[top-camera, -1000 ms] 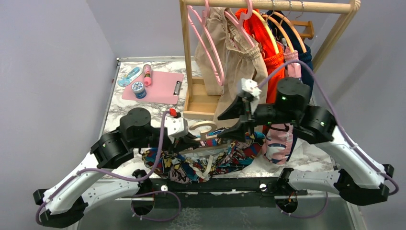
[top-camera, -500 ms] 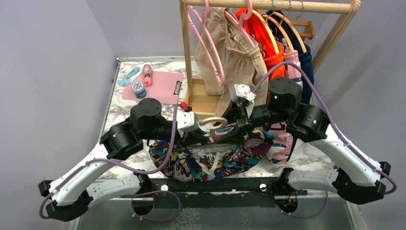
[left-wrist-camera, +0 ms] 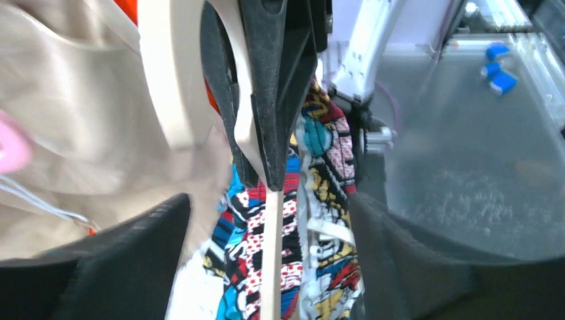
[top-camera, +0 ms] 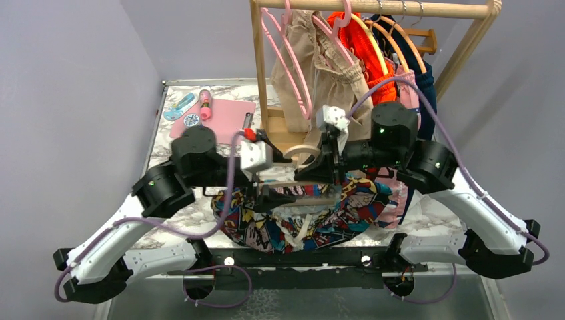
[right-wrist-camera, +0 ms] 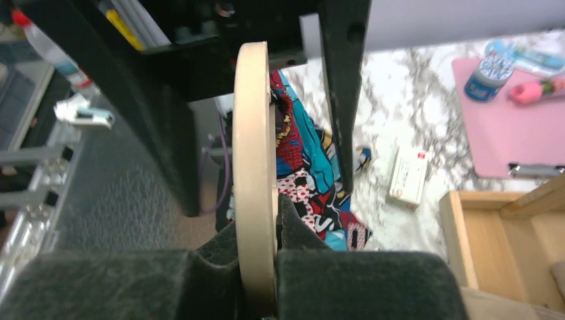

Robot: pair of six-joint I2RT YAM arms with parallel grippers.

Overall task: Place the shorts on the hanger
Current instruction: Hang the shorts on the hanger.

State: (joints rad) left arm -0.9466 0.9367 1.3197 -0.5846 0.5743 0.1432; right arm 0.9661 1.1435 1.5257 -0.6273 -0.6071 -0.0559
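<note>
Comic-print shorts (top-camera: 300, 217) hang over the bar of the cream hanger (right-wrist-camera: 254, 133), above the bench (top-camera: 166, 150). The left gripper (left-wrist-camera: 266, 200) stands apart around the bar, and the right gripper (right-wrist-camera: 256, 230) clamps the hanger. Draping seems done. The next move likely needs a steady lift towards the rack (top-camera: 373, 8).
</note>
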